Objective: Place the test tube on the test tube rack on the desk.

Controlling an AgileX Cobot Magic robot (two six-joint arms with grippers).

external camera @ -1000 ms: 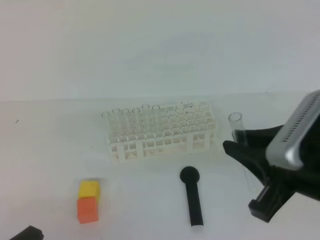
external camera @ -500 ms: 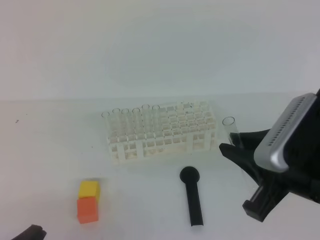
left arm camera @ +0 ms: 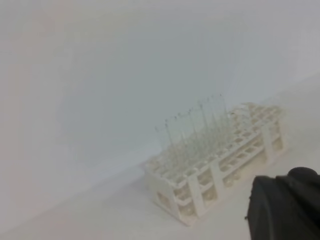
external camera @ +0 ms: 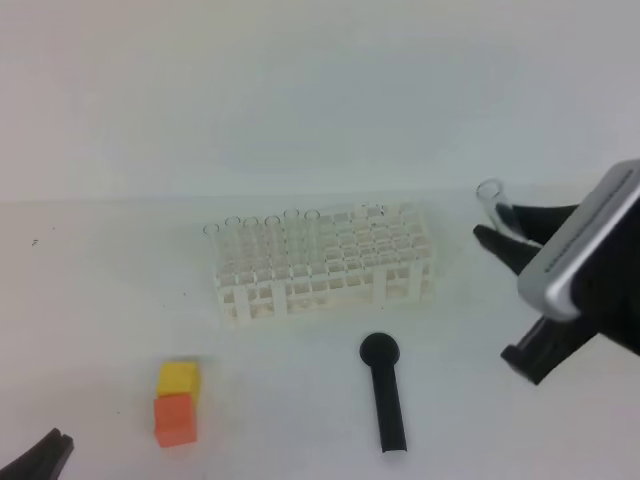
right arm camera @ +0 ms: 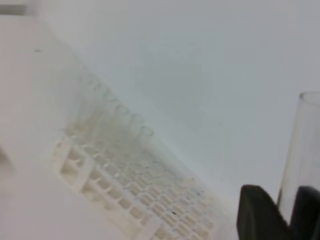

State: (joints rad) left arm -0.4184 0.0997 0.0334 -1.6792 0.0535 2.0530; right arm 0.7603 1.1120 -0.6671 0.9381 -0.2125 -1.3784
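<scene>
Exterior high view, nearest edge first: left gripper (external camera: 45, 455) pokes in at the bottom-left corner, only black tips in frame, opening cannot be told. Orange block (external camera: 174, 419) sits with the yellow block (external camera: 179, 379) touching behind it. Black round-headed stick tool (external camera: 385, 393) lies flat, head toward the rack, bare desk (external camera: 90, 300) on both sides of it. Right gripper (external camera: 510, 235) sits at the right edge, raised, black fingers (external camera: 497, 243) closed on the test tube (external camera: 489, 194); its open rim points up-left, off the desk, right of the rack. Test tube rack (external camera: 322, 262) stands mid-desk, several clear tubes (external camera: 262, 232) upright in its left holes, right holes free. Open desk between rack and gripper.
</scene>
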